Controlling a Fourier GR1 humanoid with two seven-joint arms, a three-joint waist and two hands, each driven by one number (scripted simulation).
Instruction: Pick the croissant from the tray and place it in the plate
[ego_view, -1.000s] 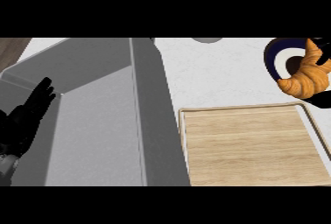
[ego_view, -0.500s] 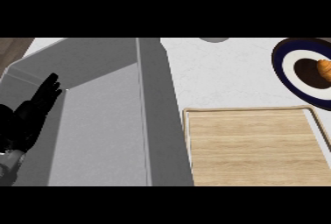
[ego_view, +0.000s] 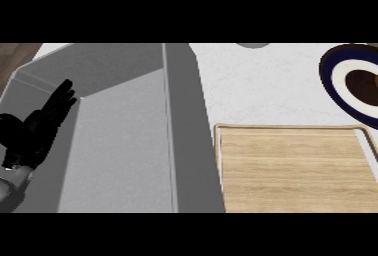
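No croissant shows on the plate, which has a dark blue rim and a white ring and is cut off by the view's right edge. No hand touches the plate. The wooden tray at lower right carries nothing. My left hand rests open at the far left, fingers pointing up, far from the plate. My right hand does not show.
A deep grey sink basin fills the left half, and its right wall runs beside the tray. White counter lies between sink, tray and plate. A small grey object peeks in at the top edge.
One second ago my right hand held the croissant over the plate. It has since left the view with the croissant. The plate sits nearer the right edge.
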